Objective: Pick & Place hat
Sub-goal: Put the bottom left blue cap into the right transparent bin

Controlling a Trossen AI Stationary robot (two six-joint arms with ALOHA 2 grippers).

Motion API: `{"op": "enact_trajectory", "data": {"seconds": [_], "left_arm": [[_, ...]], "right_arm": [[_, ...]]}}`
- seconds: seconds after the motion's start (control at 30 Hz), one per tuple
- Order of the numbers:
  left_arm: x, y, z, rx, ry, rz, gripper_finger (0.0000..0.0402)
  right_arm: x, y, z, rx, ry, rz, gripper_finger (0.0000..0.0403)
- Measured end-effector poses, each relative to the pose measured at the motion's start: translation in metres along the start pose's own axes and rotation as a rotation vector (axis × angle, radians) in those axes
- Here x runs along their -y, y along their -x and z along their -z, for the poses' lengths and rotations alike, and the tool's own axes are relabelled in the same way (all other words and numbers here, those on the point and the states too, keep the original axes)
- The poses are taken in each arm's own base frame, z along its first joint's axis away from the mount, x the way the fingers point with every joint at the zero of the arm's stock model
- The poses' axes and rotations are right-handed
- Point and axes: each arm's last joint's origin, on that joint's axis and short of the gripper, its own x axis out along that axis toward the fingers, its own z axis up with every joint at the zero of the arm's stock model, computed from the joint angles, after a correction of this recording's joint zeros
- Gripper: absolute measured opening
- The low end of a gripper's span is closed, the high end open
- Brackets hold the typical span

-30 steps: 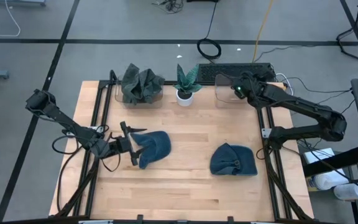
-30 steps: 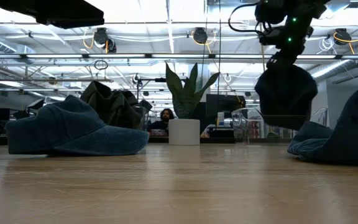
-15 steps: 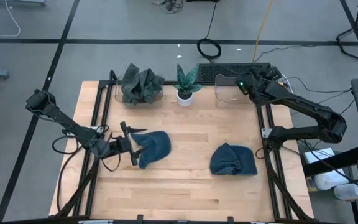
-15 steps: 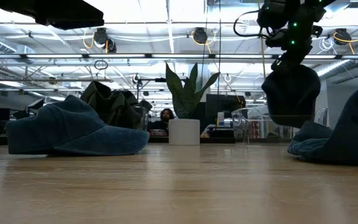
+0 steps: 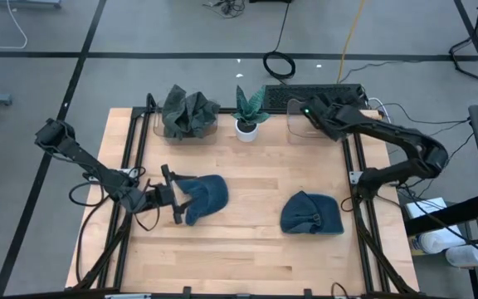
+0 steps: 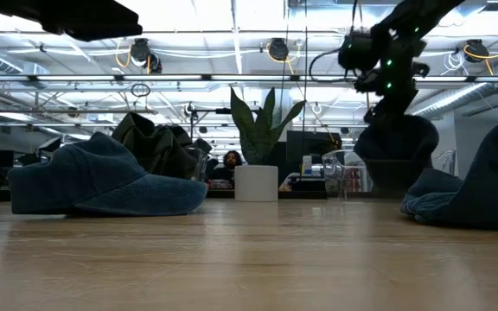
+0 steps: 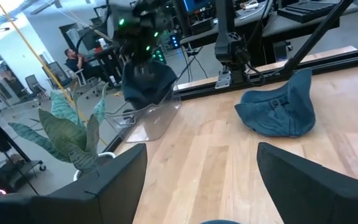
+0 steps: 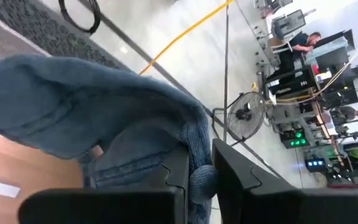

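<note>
The right gripper (image 8: 194,177) hangs over the far right corner of the pale wooden bench (image 5: 247,249), its jaws clamped on a fold of a soft blue denim hat (image 8: 86,118). In the low view that carried hat (image 6: 396,142) dangles below the jaws as a dark rounded lump, right at a clear plastic bin (image 7: 151,118) that stands at the bench's far right edge. The left wrist view shows the hat sagging down to the bin's rim; whether any of it already rests inside cannot be told. The relation that matters is plain: the hat hangs straight under the jaws with its long axis pointing down into the bin, so by my judgement the placing only calls for a short drop and a parting of the jaws.

The left gripper (image 5: 173,193) hangs high at the bench's left side, jaws spread wide, above the near end of a second blue denim hat (image 5: 204,196) lying flat on the wood. That hat stretches away from the jaws toward the bench's middle, its long axis in line with the arm's reach. It looks untouched, with nothing closed on it.

A third blue denim hat (image 5: 312,213) lies crumpled toward the right, nearer the right arm. A heap of dark grey-green hats (image 5: 187,112) fills a second bin at the far left, and a small green plant in a white pot (image 5: 246,112) stands between the two bins.
</note>
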Motion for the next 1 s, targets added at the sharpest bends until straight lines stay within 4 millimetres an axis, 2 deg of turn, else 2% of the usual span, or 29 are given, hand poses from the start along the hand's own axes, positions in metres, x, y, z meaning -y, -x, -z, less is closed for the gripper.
{"op": "enact_trajectory", "data": {"seconds": [0.27, 0.47, 0.8, 1.0], "left_arm": [[0.003, 0.003, -0.001, 0.006, 0.001, 0.022, 0.0323], [0.004, 0.004, -0.001, 0.007, 0.007, 0.025, 0.0324], [0.004, 0.004, -0.001, 0.006, 0.016, 0.025, 0.0324], [0.004, 0.004, -0.001, 0.006, 0.023, 0.025, 0.0324]], "right_arm": [[-0.034, -0.024, -0.009, -0.041, 0.004, -0.058, 0.0033], [-0.052, -0.032, -0.013, -0.047, -0.039, -0.129, 0.0033], [-0.064, -0.034, -0.025, 0.000, -0.220, -0.359, 0.0035], [-0.066, -0.032, -0.030, 0.018, -0.325, -0.431, 0.0037]]}}
